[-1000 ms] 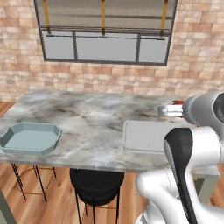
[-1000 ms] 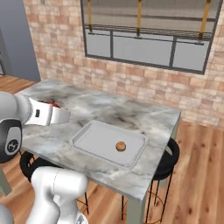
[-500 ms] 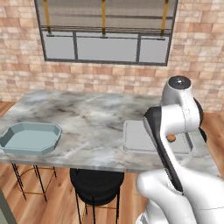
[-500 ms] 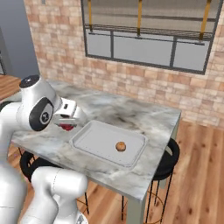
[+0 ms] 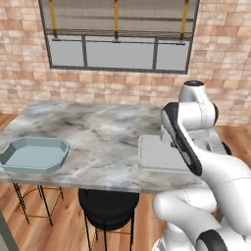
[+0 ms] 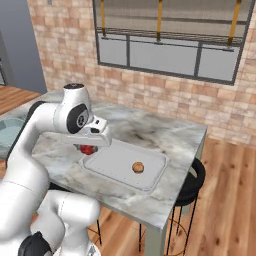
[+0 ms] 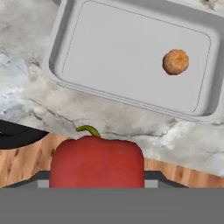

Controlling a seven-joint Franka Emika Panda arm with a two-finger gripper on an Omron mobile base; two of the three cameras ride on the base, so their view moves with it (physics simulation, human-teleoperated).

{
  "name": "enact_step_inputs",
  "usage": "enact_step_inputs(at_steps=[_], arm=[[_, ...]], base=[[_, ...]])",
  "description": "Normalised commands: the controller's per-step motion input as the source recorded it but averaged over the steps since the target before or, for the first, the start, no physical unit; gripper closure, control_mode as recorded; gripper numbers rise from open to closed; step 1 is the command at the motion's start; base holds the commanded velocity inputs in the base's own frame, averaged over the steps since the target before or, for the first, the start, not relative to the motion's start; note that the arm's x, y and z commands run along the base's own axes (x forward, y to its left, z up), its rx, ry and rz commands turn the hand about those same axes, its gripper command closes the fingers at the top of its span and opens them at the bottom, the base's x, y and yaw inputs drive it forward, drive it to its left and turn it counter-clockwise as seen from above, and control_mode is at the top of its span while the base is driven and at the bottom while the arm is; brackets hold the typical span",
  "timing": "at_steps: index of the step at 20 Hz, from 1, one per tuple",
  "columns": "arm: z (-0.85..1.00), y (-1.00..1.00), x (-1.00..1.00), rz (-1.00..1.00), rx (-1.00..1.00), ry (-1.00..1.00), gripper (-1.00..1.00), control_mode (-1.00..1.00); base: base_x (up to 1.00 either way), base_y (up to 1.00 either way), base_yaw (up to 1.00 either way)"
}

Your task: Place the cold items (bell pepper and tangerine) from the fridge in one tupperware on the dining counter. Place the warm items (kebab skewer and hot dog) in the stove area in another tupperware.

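Pepper (image 7: 96,162), red, sits gripped in the partly closed gripper (image 6: 89,148), above the counter's (image 6: 165,135) near edge just left of the tray (image 6: 112,162); a tangerine (image 6: 138,167) lies inside it.

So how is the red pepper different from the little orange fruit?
The pepper is red, big and blocky with a green stem; the tangerine is orange, small and round. The pepper is held in the tool; the tangerine already lies in the grey container. Both are cold foods.
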Motion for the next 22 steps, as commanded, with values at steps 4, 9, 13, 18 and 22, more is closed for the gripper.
enact_step_inputs(at_steps=[4,9,13,18,22], arm=[[-0.44,-0.4,0.48,0.03,0.29,0.0,1.0,-1.0],[-0.51,-0.19,0.52,0.0,0.08,-0.04,1.0,-1.0],[-0.4,0.0,0.66,0.0,0.0,0.02,1.0,-1.0],[-0.43,0.0,0.57,0.0,0.0,0.0,1.0,-1.0],[-0.46,0.0,0.48,0.0,0.0,0.0,1.0,-1.0]], base=[[0.0,0.0,0.0],[0.0,0.0,0.0],[0.0,0.0,0.0],[0.0,0.0,0.0],[0.0,0.0,0.0]])
